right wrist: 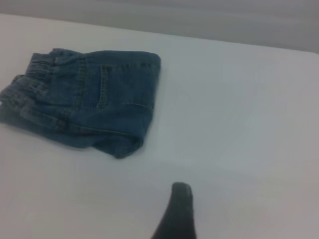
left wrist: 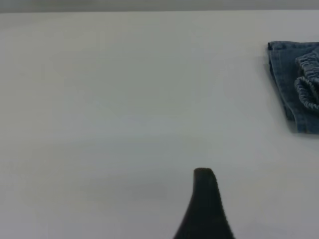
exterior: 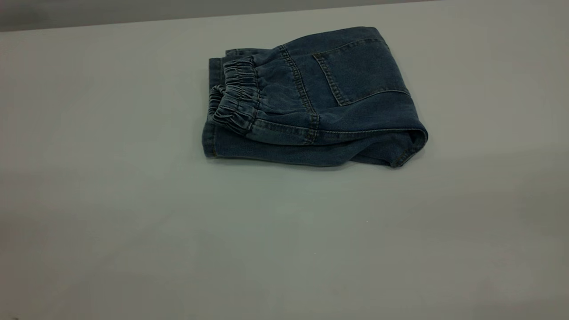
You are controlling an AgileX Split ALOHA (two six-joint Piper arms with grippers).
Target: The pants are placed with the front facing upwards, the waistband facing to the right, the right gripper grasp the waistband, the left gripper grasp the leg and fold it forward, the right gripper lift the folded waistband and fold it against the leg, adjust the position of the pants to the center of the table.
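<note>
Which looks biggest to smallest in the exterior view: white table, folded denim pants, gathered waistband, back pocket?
1. Plain white matte table, fills nearly the whole view.
2. Folded blue denim pants.
3. Stitched back pocket on the top layer.
4. Gathered elastic waistband, somewhat smaller than the pocket, though bunching makes it close.

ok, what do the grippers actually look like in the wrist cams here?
Little shows. The left gripper appears as one black curved finger with a rounded tip and a smooth edge. The right gripper appears as one smooth, dark, tapered finger with a rounded tip. No cables, tags, markings or arm links are visible, and neither arm appears in the exterior view.
</note>
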